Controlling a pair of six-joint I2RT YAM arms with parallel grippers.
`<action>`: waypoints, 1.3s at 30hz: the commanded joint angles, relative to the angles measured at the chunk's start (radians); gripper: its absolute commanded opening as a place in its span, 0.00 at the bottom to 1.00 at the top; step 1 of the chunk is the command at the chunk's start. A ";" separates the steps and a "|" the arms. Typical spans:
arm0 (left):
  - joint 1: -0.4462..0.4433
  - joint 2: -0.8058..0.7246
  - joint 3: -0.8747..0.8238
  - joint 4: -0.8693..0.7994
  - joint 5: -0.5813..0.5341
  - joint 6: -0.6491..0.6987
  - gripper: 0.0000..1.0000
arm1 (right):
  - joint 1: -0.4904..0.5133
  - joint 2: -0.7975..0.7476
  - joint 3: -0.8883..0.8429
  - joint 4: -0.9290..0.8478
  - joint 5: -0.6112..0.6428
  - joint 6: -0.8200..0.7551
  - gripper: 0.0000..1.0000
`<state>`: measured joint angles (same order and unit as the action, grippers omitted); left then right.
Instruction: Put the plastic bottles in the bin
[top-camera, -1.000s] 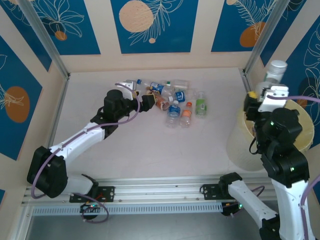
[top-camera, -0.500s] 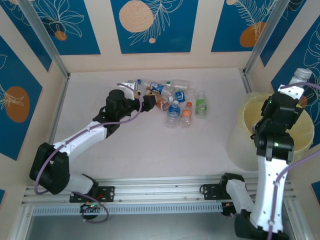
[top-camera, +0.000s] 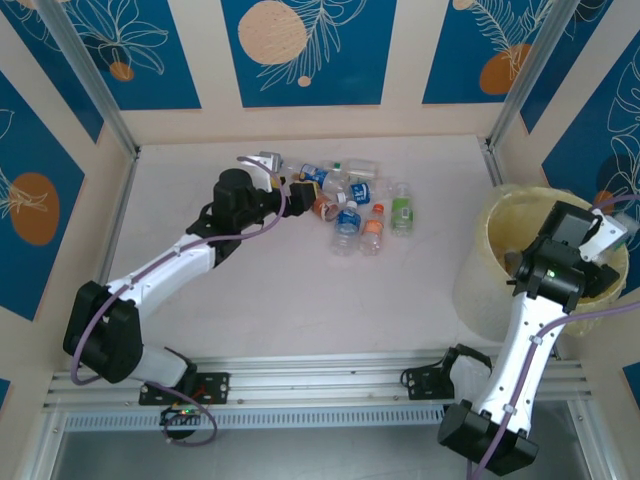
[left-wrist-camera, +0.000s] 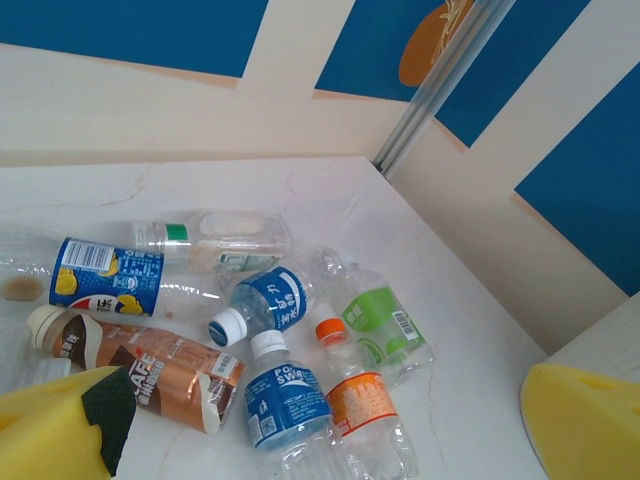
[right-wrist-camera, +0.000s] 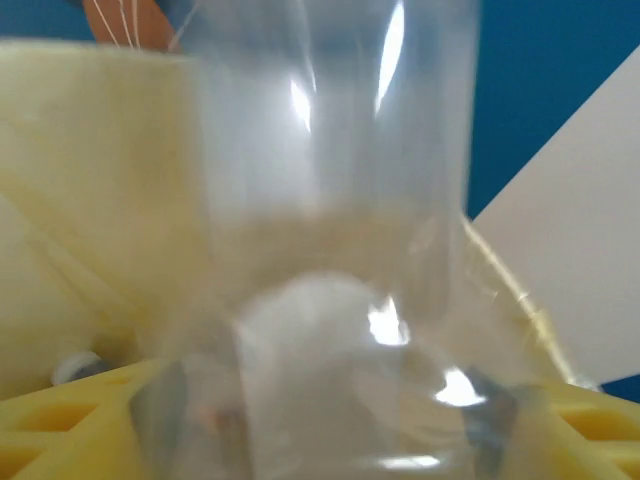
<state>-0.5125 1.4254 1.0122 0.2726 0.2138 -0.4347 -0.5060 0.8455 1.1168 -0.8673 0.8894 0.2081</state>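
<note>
Several plastic bottles (top-camera: 347, 222) lie in a heap at the back middle of the table. In the left wrist view I make out a green-labelled one (left-wrist-camera: 380, 325), an orange-labelled one (left-wrist-camera: 360, 405), a blue one (left-wrist-camera: 285, 400) and a crushed brown one (left-wrist-camera: 150, 370). My left gripper (top-camera: 292, 190) hovers at the heap's left edge, open wide (left-wrist-camera: 320, 410), its yellow fingers (left-wrist-camera: 60, 430) holding nothing. My right gripper (top-camera: 600, 240) leans over the bin (top-camera: 500, 215) and is letting go of a clear bottle (right-wrist-camera: 320, 200), which is blurred, above the yellowish liner (right-wrist-camera: 90, 200).
The table (top-camera: 280, 290) is walled by blue-and-cream panels, with metal posts (top-camera: 100, 100) at the back corners. The bin stands at the right edge beside the right arm. Bare tabletop stretches in front of the heap.
My right arm swung right from the bin's back rim and tipped down over the bin, carrying the clear bottle. My left gripper crept slightly farther toward the heap.
</note>
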 joint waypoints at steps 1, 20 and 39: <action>0.013 -0.009 0.014 -0.015 0.021 0.020 1.00 | 0.014 -0.002 0.030 0.007 0.084 0.011 0.80; 0.033 0.005 0.024 -0.078 -0.056 -0.023 1.00 | 0.219 0.043 0.098 -0.016 0.104 0.051 0.86; 0.096 0.071 0.065 -0.098 -0.024 -0.155 1.00 | 0.590 0.056 0.170 0.103 -0.322 0.166 1.00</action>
<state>-0.4332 1.4845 1.0286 0.1780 0.1753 -0.5453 0.0273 0.8940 1.2697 -0.8394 0.6868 0.3347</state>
